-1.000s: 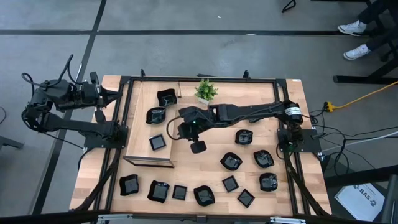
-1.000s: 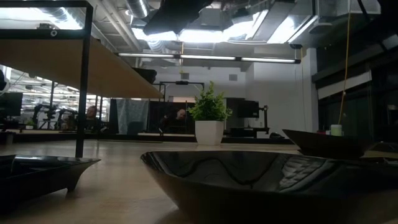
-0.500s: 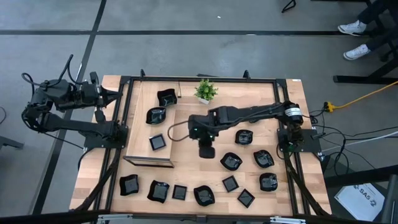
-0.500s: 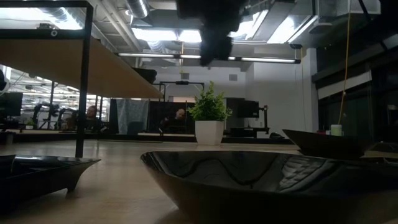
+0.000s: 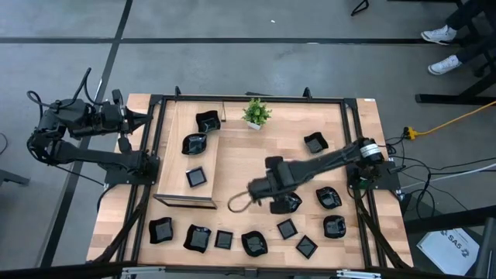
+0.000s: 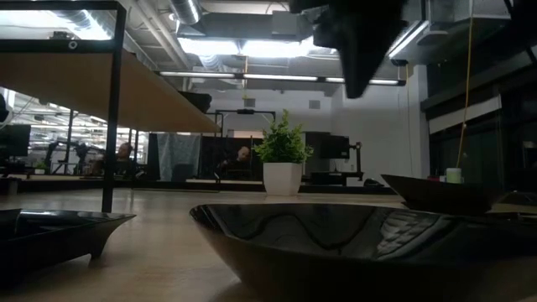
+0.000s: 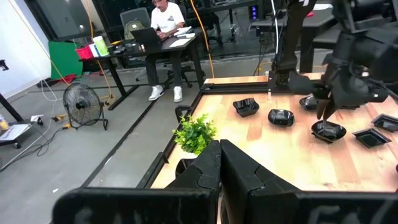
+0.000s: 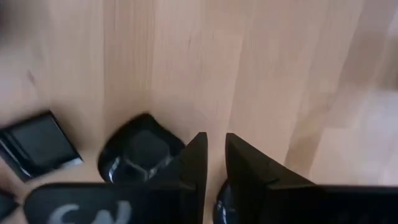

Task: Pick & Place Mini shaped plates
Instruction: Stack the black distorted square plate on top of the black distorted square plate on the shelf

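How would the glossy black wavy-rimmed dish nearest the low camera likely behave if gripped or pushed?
The glossy black wavy-rimmed dish mirrors the ceiling lights, so it is probably slick to pinch. It looks rigid, unlikely to flex. It narrows towards its base on the wooden table, so a rim push might rock it.

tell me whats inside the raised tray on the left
Three black plates lie in the tray: a wavy one at the far end, a rounded one mid-way, a square one nearest. Nothing covers them; the rest is bare wood.
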